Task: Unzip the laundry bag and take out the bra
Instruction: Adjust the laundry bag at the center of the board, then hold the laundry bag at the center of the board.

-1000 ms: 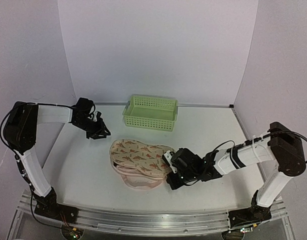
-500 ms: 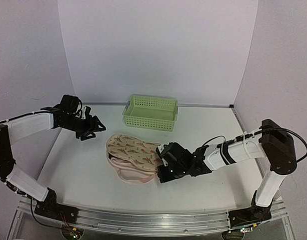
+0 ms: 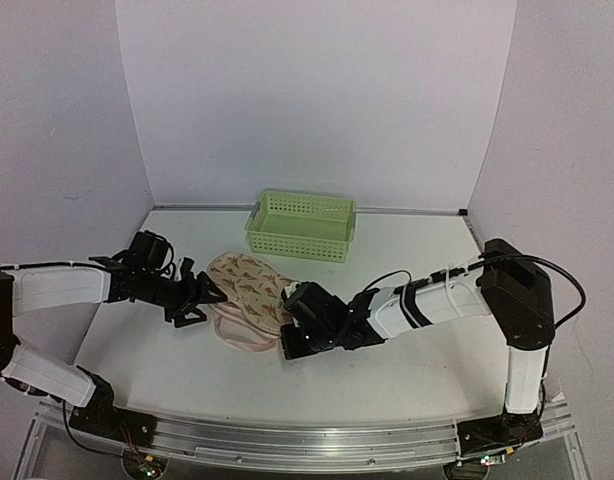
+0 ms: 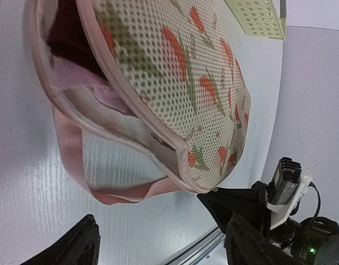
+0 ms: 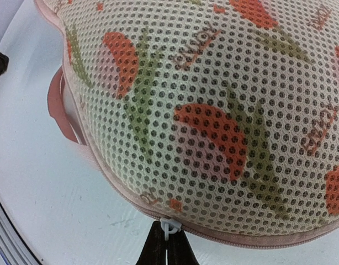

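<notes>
The laundry bag point(image 3: 249, 288) lies mid-table, cream mesh with reddish leaf prints and pink edging. Its left side gapes open point(image 4: 64, 38), showing a dark inside and pale pink fabric point(image 4: 75, 77) that may be the bra. A pink strap point(image 4: 70, 160) loops out onto the table. My right gripper point(image 5: 167, 234) is shut on the small white zipper pull point(image 5: 169, 225) at the bag's near rim point(image 3: 287, 335). Just left of the bag, my left gripper point(image 3: 201, 300) is open, its fingers point(image 4: 75, 245) wide apart and holding nothing.
A light-green perforated basket point(image 3: 302, 225) stands behind the bag near the back wall. The right arm point(image 3: 427, 305) stretches across the table from the right. White walls close in the table on three sides.
My right gripper has dragged the zipper pull leftward, and the bag slid left and opened wider. My left arm swung down from the back left to the bag's left side while its jaws opened.
</notes>
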Controlling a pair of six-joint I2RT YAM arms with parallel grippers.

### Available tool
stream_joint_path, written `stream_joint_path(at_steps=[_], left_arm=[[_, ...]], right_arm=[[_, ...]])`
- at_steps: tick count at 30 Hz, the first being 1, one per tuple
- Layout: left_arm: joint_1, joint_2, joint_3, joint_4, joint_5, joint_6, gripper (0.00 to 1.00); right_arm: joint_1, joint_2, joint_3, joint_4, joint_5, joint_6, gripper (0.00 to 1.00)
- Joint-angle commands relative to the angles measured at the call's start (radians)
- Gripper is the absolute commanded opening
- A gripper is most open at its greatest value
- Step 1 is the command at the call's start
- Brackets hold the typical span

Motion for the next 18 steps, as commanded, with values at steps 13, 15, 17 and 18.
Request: stream_joint_path(at_steps=[13,15,17,18], left_arm=[[-0.083,0.271,0.105,0.338,-0.085,-0.197,0.75],[-0.086,0.309,0.121,0.358,-0.081,-0.207,0.73],[-0.089,0.328,0.143,0.371,-0.078,-0.206,0.71],[-0.091,0.336,0.154,0.370,-0.080,-0.206,0.69]], right_arm=[[0.035,0.053,0.112,0.031,0.039,-0.012,0.00],[0.036,0.050,0.106,0.034,0.039,-0.015,0.00],[0.036,0.051,0.103,0.036,0.037,-0.016,0.00],[0.036,0.051,0.099,0.037,0.036,-0.017,0.00]])
